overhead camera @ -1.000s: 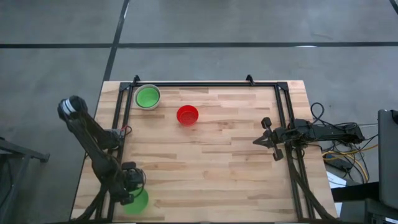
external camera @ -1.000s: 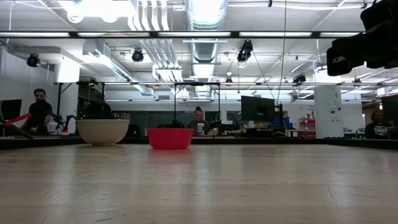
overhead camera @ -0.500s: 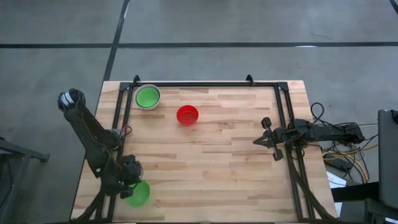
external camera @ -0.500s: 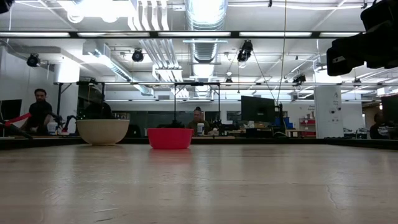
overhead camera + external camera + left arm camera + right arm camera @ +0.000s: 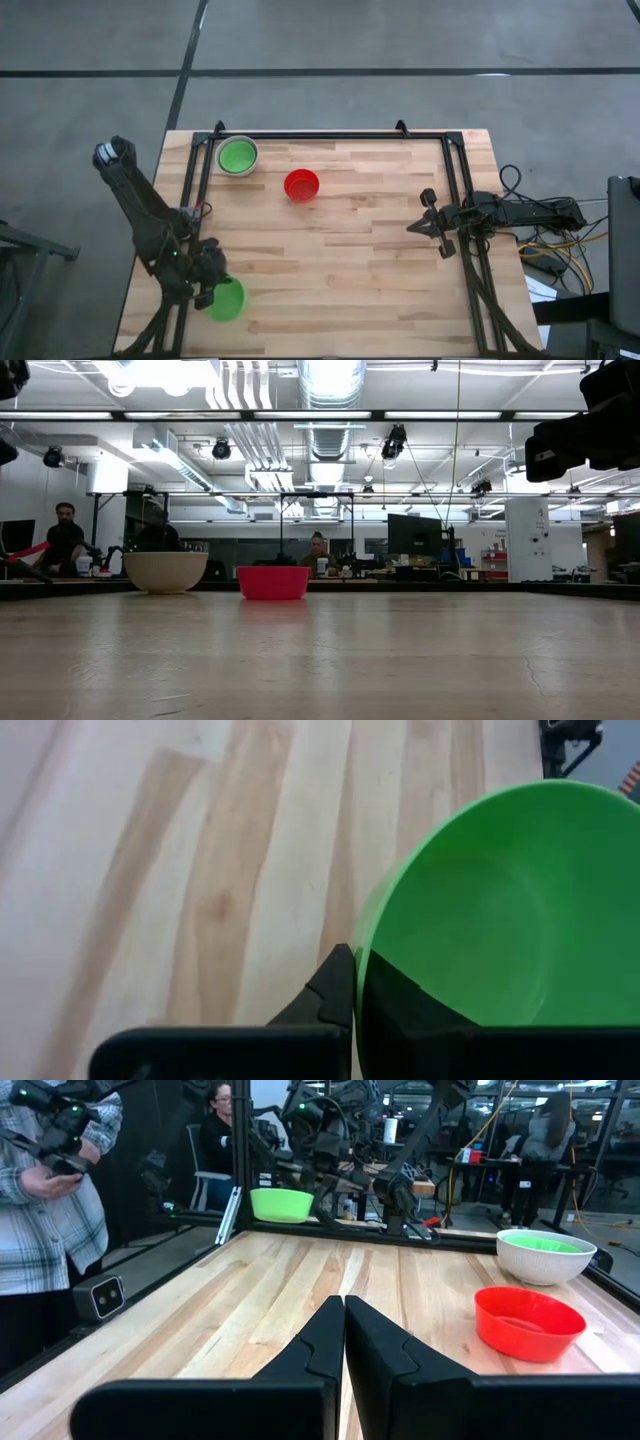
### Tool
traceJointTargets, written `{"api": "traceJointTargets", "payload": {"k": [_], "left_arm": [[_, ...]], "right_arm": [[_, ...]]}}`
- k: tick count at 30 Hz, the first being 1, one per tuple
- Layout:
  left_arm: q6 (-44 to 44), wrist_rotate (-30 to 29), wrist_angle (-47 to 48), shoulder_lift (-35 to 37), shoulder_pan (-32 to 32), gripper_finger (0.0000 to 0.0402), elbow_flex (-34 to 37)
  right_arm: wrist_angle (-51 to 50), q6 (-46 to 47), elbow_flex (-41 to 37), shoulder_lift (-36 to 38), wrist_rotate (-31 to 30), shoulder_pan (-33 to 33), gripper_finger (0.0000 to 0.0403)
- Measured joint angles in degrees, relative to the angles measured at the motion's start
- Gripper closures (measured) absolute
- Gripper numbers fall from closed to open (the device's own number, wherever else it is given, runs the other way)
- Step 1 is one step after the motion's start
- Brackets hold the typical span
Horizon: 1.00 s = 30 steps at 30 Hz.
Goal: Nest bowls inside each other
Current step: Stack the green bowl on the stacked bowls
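Evidently the left gripper (image 5: 212,291), lower left, jaws pinching a bright green plastic bowl's (image 5: 227,299) rim, lifts it off the counter (image 5: 350,250) for nesting; right jaws closed, empty.

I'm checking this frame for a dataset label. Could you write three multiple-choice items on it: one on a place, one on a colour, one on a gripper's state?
1. Where is the red bowl?
A. beside the grey-white bowl at the far side
B. at the near left corner
C. in the right gripper

2. What colour is the bowl nested in the grey-white bowl?
A. red
B. green
C. blue

3. What is the left gripper doing?
A. hanging open
B. shut on the rim of a green bowl
C. resting empty on the table

Answers:
1 A, the high view shows them side by side.
2 B, green shows inside it.
3 B, the fingers pinch the rim.
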<state>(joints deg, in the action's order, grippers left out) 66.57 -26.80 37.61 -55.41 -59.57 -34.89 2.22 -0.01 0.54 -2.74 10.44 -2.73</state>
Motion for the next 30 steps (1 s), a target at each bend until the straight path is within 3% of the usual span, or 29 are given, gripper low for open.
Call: {"api": "traceJointTargets", "payload": {"k": [17, 30], "left_arm": [[-15.41, -0.3, 2.56, 1.46, 17.81, 0.0396, -6.66], [-15.5, 2.11, 7.02, 1.44, 30.93, 0.0395, -10.67]], "right_arm": [[0.0, 0.0, 0.0, 0.02, 0.0, -0.01, 0.0394], [0.0, 0.0, 0.0, 0.0, 0.0, -0.01, 0.0394]]}}
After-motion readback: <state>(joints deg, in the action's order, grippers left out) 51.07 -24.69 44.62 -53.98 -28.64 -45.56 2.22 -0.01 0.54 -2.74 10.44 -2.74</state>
